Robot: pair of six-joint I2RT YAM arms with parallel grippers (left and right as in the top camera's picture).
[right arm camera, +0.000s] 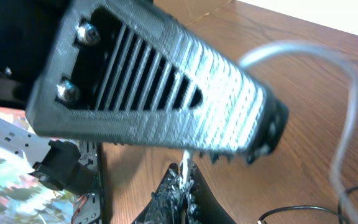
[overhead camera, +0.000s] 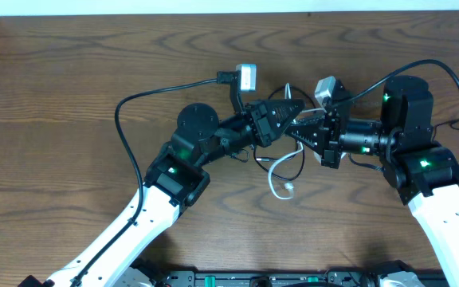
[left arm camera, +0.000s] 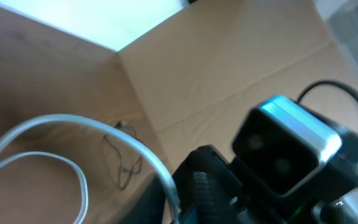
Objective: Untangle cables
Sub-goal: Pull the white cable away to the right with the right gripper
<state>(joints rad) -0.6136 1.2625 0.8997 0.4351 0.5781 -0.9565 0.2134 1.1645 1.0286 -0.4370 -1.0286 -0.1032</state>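
Between the two grippers, near the middle of the table, the white cable (overhead camera: 280, 171) hung in a loop toward the front edge, its small plug end dangling above the wood. The black cable (overhead camera: 300, 165) curled in thin arcs around that loop, crossing it beneath the grippers.

The left gripper (overhead camera: 296, 110) and the right gripper (overhead camera: 303, 131) met tip to tip just above the tangle. From overhead their fingers overlapped, so I could not tell whether the left one was clamped on anything. In the right wrist view a short white strand ran between the ribbed upper finger (right arm camera: 166, 93) and the lower one. Whether it was pinched there I could not tell. The white cable (right arm camera: 347, 106) swept past as a blurred arc, and the black cable (right arm camera: 303, 213) lay at the lower right.

In the left wrist view the white cable (left arm camera: 73, 127) arched close and out of focus, with the grey camera box (left arm camera: 284, 149) of the right arm beyond it.

The table (overhead camera: 70, 88) was dark brown wood with a clear grain. A pale wall (overhead camera: 213, 6) ran along its far edge, and a plain brown board (left arm camera: 229, 56) stood behind it in the left wrist view.
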